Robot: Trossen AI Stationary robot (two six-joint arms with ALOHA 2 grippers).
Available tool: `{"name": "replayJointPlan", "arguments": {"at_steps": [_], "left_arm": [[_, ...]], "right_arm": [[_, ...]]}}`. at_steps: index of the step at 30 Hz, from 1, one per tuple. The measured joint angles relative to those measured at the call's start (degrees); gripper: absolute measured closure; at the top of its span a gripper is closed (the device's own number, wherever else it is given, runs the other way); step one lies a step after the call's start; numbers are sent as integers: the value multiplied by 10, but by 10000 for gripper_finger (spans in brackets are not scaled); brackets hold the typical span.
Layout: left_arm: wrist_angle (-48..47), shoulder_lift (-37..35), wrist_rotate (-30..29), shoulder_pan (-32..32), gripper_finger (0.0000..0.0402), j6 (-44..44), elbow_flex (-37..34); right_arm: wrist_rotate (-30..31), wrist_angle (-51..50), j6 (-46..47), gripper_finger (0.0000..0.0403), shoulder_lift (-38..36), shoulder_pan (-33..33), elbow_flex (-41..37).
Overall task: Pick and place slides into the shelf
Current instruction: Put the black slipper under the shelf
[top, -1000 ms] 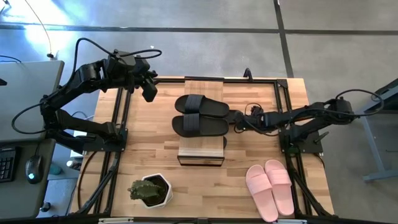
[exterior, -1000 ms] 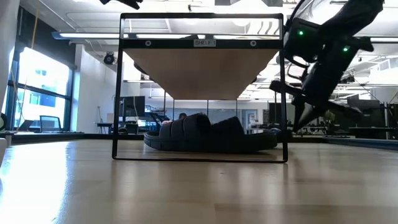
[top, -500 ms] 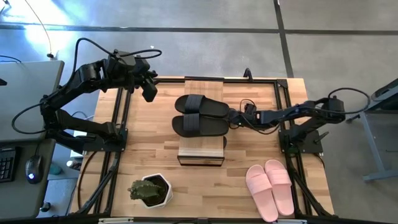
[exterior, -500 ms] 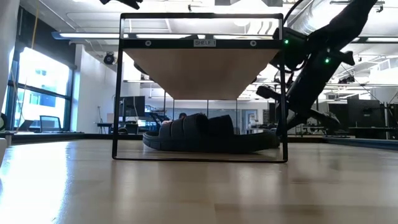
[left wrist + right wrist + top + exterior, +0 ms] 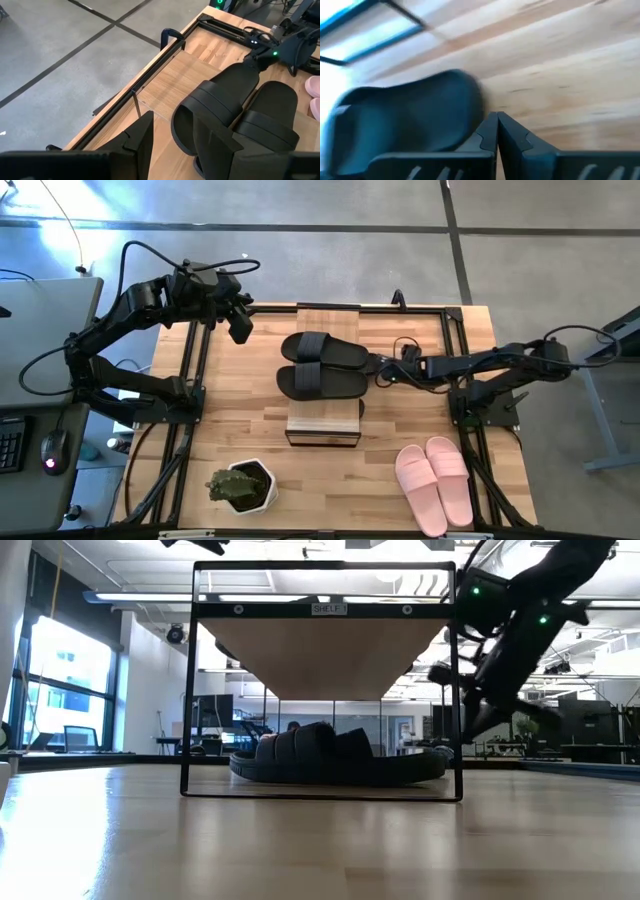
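Observation:
Two black slides [image 5: 322, 365] lie side by side across the shelf [image 5: 324, 425]. In the low view other black slides [image 5: 335, 760] rest on their soles at the bottom of the black frame [image 5: 190, 680], under its top board. My right gripper [image 5: 377, 370] is shut, low at the slides' right ends. In the right wrist view its shut tips [image 5: 497, 127] stand beside one black slide's rounded end [image 5: 420, 115]. My left gripper [image 5: 240, 330] hangs open and holds nothing, high over the table's far left corner. My right gripper's shut fingers [image 5: 487, 135] slant down from the table's right side, right beside the rounded end [image 5: 472, 107] of a black slide. That slide lies flat on its sole. I cannot tell whether the fingers touch it.
A pale pink pair of slides [image 5: 433, 483] lies on the table near the right front corner. A potted green plant [image 5: 241, 485] stands at the front left. Black rails [image 5: 190, 380] run along both table sides.
My right gripper has moved only a little, staying by the slides' right ends. It has stayed shut throughout.

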Motion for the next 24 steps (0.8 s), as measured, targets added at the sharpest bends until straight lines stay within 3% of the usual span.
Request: {"name": "replayJointPlan", "arguments": {"at_steps": [4,9,15,24], "left_arm": [[0,0,0,0,279,0,0],[0,0,0,0,279,0,0],[1,0,-7,0,279,61,0],[1,0,-9,0,279,61,0]], "right_arm": [[-20,-30,0,403,-4,-9,0],[-37,49,-26,403,22,-30,0],[-67,59,-39,403,51,-49,0],[-67,127,-47,403,55,-49,0]]}}
